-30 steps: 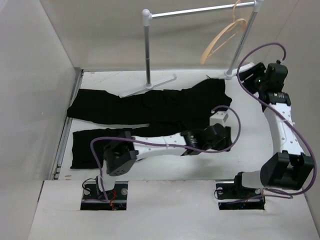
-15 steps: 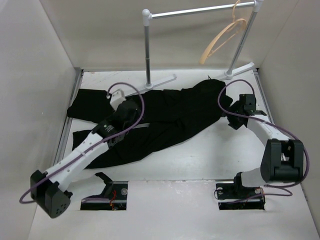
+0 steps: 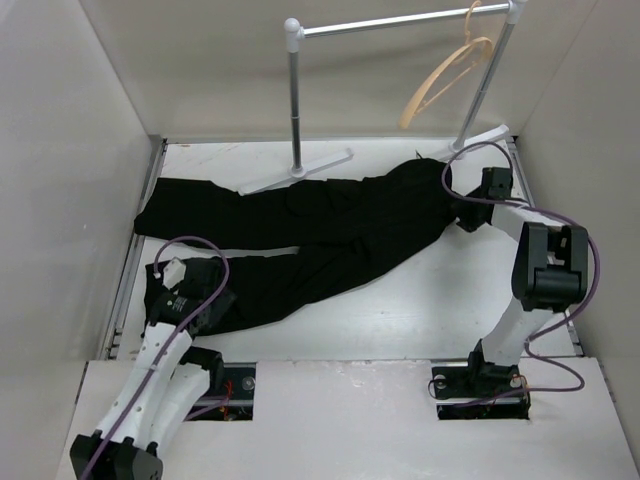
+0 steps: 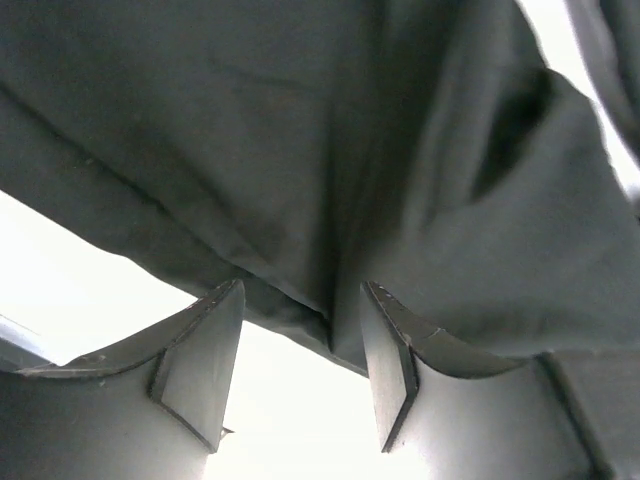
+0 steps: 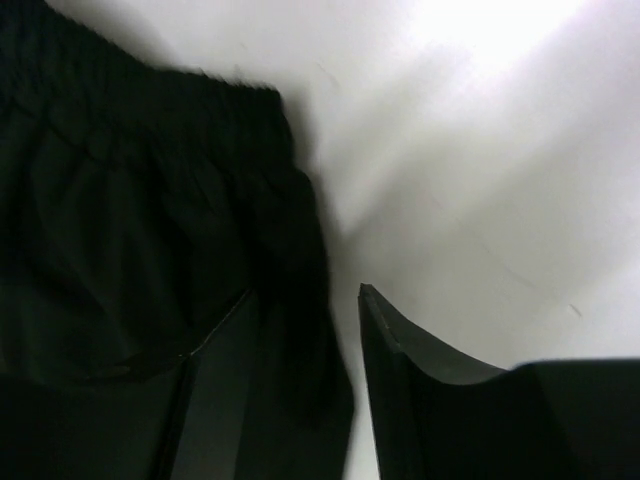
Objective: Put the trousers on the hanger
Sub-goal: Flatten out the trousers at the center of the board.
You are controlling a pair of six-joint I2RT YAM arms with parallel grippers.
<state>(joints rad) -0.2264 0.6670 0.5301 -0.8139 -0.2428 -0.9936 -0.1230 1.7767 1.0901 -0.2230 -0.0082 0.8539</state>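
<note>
The black trousers [image 3: 330, 215] lie flat across the table, waistband at the right and both legs running left. The tan hanger [image 3: 445, 75] hangs from the white rack's bar at the back right, clear of both arms. My left gripper [image 3: 195, 300] is open at the near leg's end. In the left wrist view [image 4: 302, 300] a fabric hem [image 4: 300, 200] lies between its fingertips. My right gripper [image 3: 468, 215] is open at the waistband's right corner. In the right wrist view [image 5: 306, 300] the gathered waistband [image 5: 150, 110] reaches between its fingers, and the left finger is over cloth.
The white tubular rack [image 3: 400, 20] stands at the back, one foot [image 3: 300, 170] resting on the trousers' far edge. Walls close in at left, right and back. Bare white table [image 3: 420, 300] shows in front of the trousers.
My left arm has swung back from the trousers' middle to the near leg's end at the left. My right gripper has come down to the waistband. The hanger has not moved.
</note>
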